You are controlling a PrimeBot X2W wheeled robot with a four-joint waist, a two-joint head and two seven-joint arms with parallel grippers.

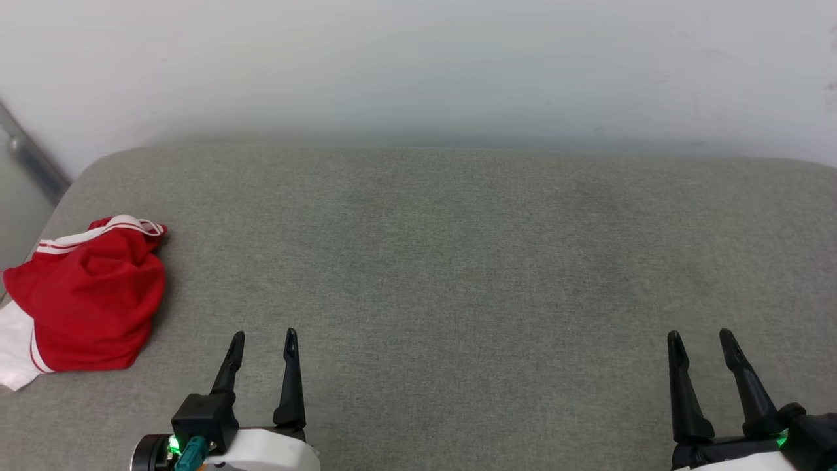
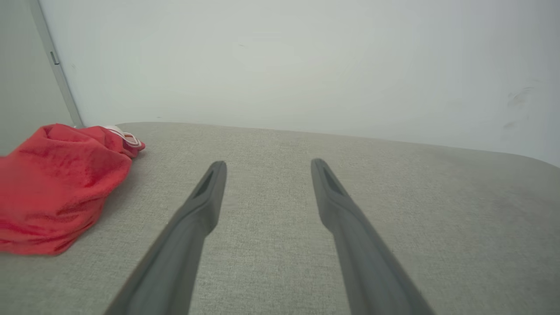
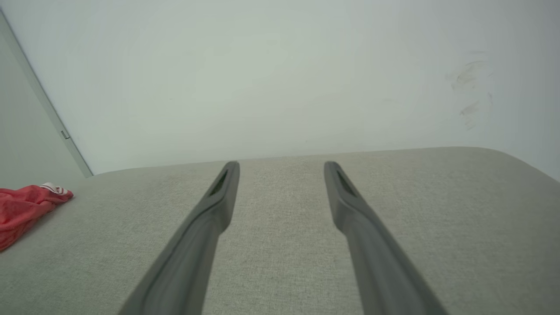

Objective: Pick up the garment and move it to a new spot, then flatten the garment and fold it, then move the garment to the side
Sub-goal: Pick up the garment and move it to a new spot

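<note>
1. I see the garment [image 1: 91, 297], a red jersey with white sleeves and red-and-white striped trim, lying crumpled at the far left edge of the grey upholstered surface [image 1: 458, 261].
2. My left gripper [image 1: 265, 335] hovers low at the near edge, its fingers spread wide and holding nothing. It is to the right of the garment and apart from it, with a stretch of grey fabric between them.
3. My right gripper [image 1: 700, 335] is likewise spread wide and holding nothing, well apart from the garment.
4. A pale wall [image 1: 418, 65] backs the surface, and a metal strip [image 1: 33, 163] runs down its left corner behind the garment.

Red garment [image 1: 91, 294], white striped trim
</note>
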